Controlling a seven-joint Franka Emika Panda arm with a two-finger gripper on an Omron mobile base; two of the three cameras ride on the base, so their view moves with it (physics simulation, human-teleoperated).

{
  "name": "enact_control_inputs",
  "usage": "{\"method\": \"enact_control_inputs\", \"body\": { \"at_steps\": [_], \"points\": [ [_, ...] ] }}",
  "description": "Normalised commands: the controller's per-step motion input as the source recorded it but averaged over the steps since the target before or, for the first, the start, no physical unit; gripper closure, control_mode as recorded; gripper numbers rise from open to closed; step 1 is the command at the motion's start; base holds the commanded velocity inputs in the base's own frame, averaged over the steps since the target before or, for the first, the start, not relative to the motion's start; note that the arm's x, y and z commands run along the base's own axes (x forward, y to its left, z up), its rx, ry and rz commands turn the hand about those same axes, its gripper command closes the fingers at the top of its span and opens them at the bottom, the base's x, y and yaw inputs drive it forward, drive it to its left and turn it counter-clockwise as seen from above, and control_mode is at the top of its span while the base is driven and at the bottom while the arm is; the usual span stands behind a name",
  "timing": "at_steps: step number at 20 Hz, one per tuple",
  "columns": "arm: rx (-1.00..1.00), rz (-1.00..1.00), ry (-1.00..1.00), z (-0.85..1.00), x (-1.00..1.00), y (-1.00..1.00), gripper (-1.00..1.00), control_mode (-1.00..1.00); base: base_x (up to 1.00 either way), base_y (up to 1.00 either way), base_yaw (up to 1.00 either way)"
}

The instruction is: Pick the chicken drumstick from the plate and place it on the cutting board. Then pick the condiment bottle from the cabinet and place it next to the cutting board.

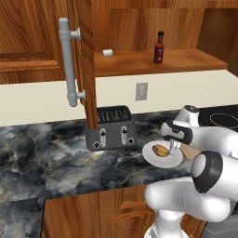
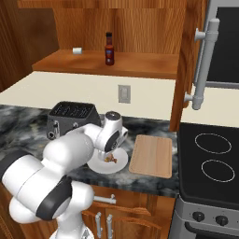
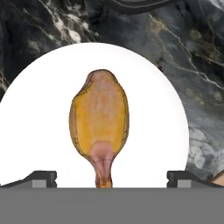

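Golden-brown, the chicken drumstick [image 3: 99, 116] is lying in the middle of the white plate [image 1: 149, 157], near the front edge of the dark marble worktop [image 1: 46, 153]. The tool [image 3: 111, 177] is hovering over it with both fingers spread wide, one on each side of the thin bone end, gripping nothing. The first step, picking the meat, is in hand. The next move is calling for lowering, closing on the drumstick, then carrying it to the cutting board [image 2: 151, 155] just beside the plate.

Kitchen, toaster [image 1: 110, 128], stove [image 2: 212, 163], wood cabinet [image 1: 42, 37]
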Motion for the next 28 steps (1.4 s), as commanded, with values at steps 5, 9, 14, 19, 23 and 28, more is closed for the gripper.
{"method": "enact_control_inputs", "body": {
  "at_steps": [5, 9, 14, 19, 23, 28],
  "points": [
    [0.00, 0.00, 0.02, -0.24, 0.00, -0.01, -1.00, -1.00, 0.00, 0.00, 0.00],
    [0.00, 0.00, 0.00, -0.23, 0.01, 0.00, -1.00, -1.00, 0.00, 0.00, 0.00],
    [0.00, 0.00, 0.00, -0.17, 0.06, 0.00, -1.00, -1.00, 0.00, 0.00, 0.00],
    [0.00, 0.00, 0.00, -0.14, 0.07, 0.00, -1.00, -1.00, 0.00, 0.00, 0.00],
    [0.00, 0.01, 0.00, -0.16, 0.08, 0.00, -1.00, -1.00, 0.00, 0.00, 0.00],
    [0.00, 0.01, 0.00, -0.17, 0.10, 0.00, -1.00, -1.00, 0.00, 0.00, 0.00]
  ]
}}
